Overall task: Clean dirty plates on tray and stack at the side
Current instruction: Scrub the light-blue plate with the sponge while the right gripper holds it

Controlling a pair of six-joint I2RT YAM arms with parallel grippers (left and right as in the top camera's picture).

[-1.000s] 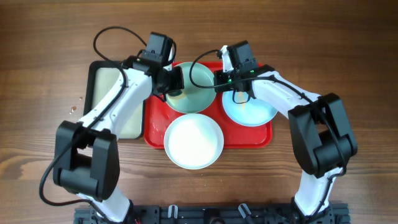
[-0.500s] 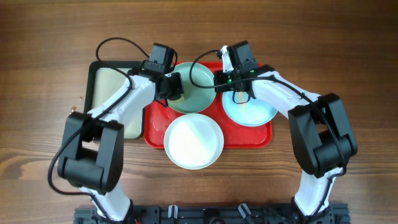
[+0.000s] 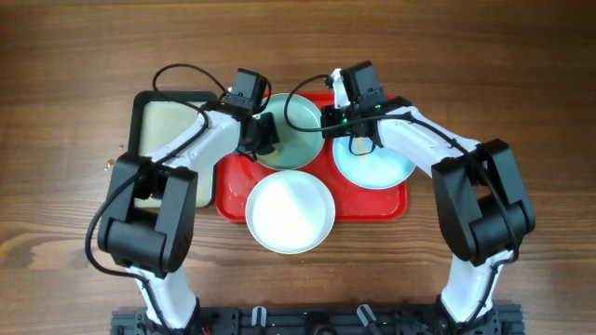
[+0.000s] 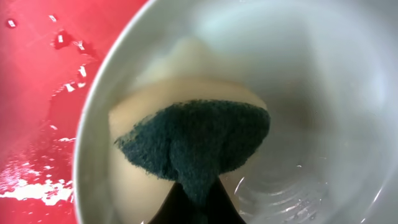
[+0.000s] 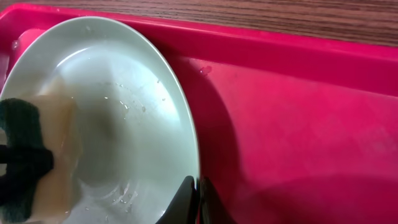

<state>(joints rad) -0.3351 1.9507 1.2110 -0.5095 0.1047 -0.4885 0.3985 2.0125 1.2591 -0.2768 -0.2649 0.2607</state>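
At the red tray's (image 3: 233,194) twelve o'clock the left claw (image 3: 264,138) pinches a green-faced sponge (image 4: 193,149) inside a turquoise plate (image 3: 303,116), the right claw (image 5: 198,198) nipping that plate's three-o'clock rim, with the white plate (image 3: 291,212) at six and the second turquoise plate (image 3: 389,171) at three.

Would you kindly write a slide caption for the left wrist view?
Left fingers pinch a green-faced sponge against the wet pale plate on the red tray.
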